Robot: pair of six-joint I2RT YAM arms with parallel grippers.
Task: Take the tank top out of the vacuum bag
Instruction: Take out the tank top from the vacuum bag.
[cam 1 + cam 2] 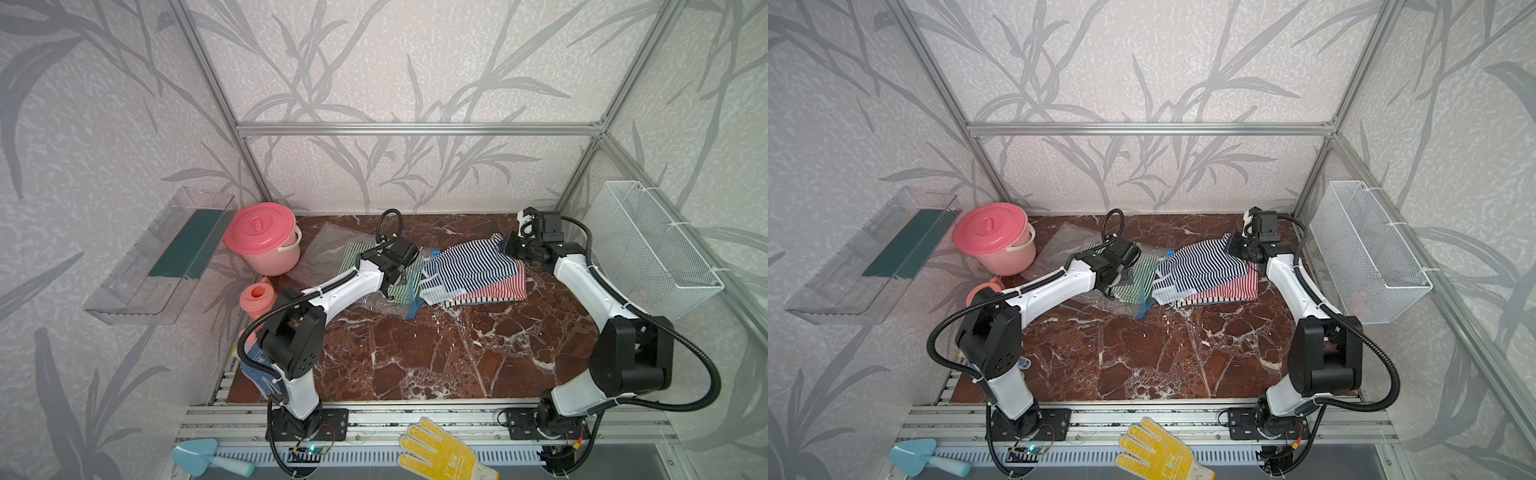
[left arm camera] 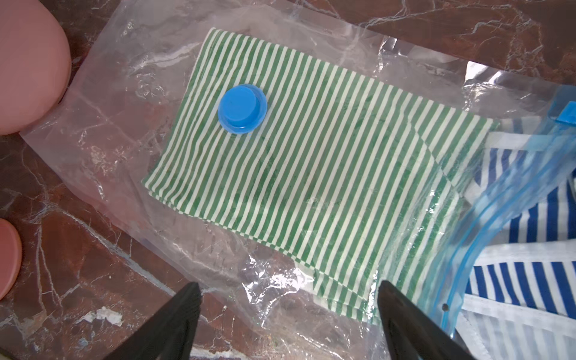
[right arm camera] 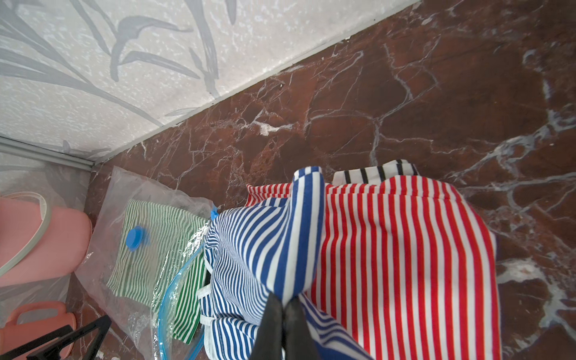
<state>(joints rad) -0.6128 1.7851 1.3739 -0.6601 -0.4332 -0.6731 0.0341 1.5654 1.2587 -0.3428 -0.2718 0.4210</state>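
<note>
The vacuum bag (image 2: 124, 78) and, at its 3 o'clock, the blue-striped tank top (image 3: 255, 243)
On the tabletop (image 1: 415, 353) the bag lies at 11 o'clock from the middle, with a green-striped cloth (image 2: 311, 171) inside; the left end effector (image 2: 288, 283) is above it, fingers spread. The right end effector (image 3: 283, 300) is pressed together on the tank top, which rests on a red-striped cloth (image 3: 405, 249).
</note>
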